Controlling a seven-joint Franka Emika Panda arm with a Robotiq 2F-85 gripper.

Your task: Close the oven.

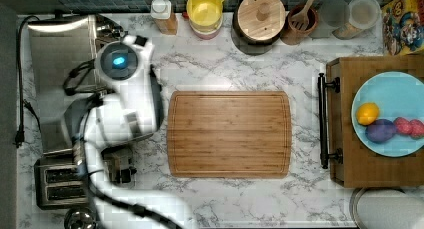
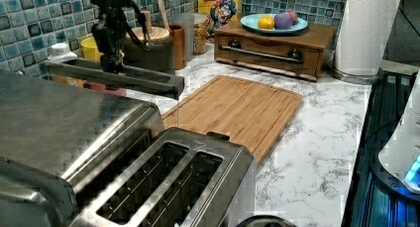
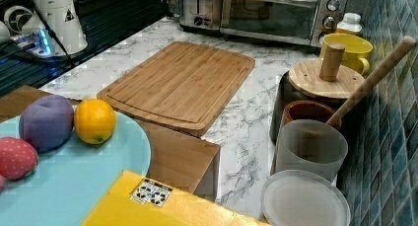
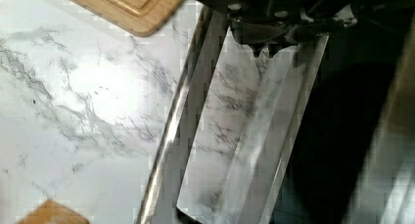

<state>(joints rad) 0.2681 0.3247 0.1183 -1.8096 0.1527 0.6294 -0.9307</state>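
The steel oven (image 1: 60,44) stands at the top view's left, and its brushed top (image 2: 49,113) lies close in the left view. Its glass door (image 2: 133,79) is open and juts out over the counter, tilted partway up. My gripper (image 2: 113,66) comes down from above onto the door's outer part. In the wrist view the gripper (image 4: 266,45) is right at the door's glass pane (image 4: 244,136), beside the long bar handle (image 4: 181,136), with the dark oven cavity next to it. The right view has the oven (image 3: 276,14) at the far end of the counter.
A two-slot toaster (image 1: 60,184) stands next to the oven. A wooden cutting board (image 1: 229,134) lies mid-counter. Jars, a yellow mug (image 1: 205,11) and a utensil holder line the tiled wall. A wooden box with a plate of fruit (image 1: 390,114) is at the top view's right.
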